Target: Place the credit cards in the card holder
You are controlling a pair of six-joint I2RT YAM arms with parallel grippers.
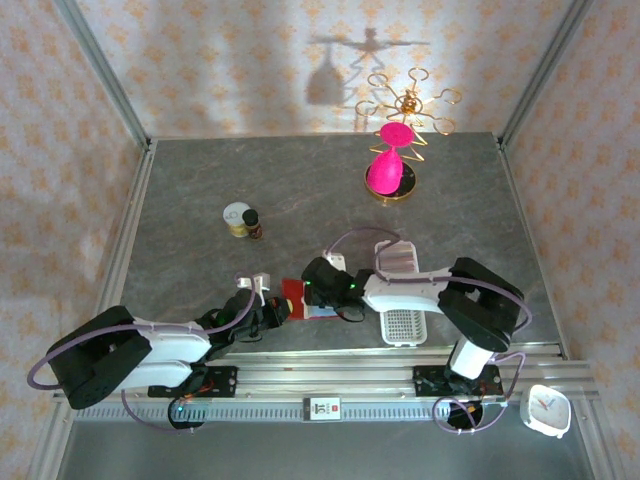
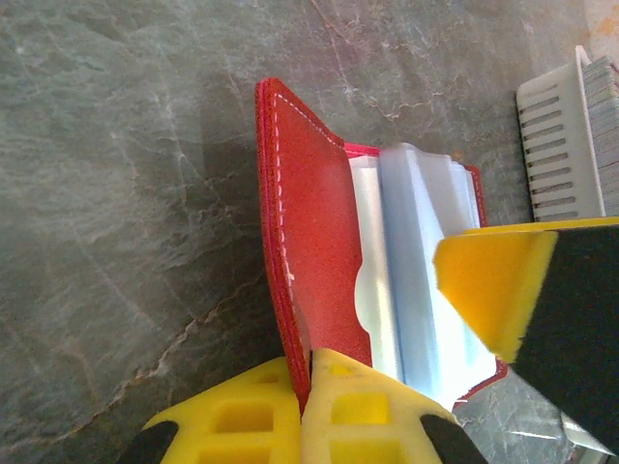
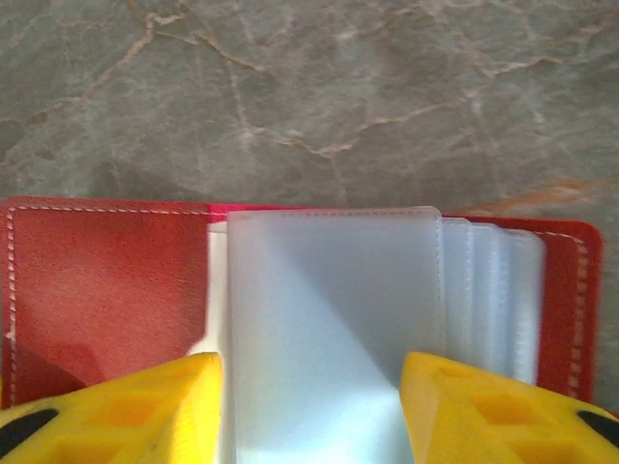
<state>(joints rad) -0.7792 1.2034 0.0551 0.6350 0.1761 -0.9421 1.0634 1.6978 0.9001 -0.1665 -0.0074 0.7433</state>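
Observation:
The red card holder [image 1: 295,297] lies open on the grey table between the two arms. My left gripper [image 2: 311,362] is shut on its raised red cover flap [image 2: 309,222], holding that flap upright. Clear plastic sleeves [image 3: 329,319] fan out from the inside, one with a bluish look [image 2: 416,251]. My right gripper [image 3: 309,372] is open, with a yellow finger at each side of the front sleeve; I cannot tell whether they touch it. One right finger [image 2: 493,290] shows over the sleeves. Credit cards [image 1: 395,258] stand in the white slotted tray [image 1: 403,325].
The white tray [image 2: 556,145] sits just right of the holder, under the right arm. Farther back stand a small jar [image 1: 240,218] and a pink figure on a gold wire stand [image 1: 392,165]. A white clock [image 1: 547,410] lies beyond the front rail.

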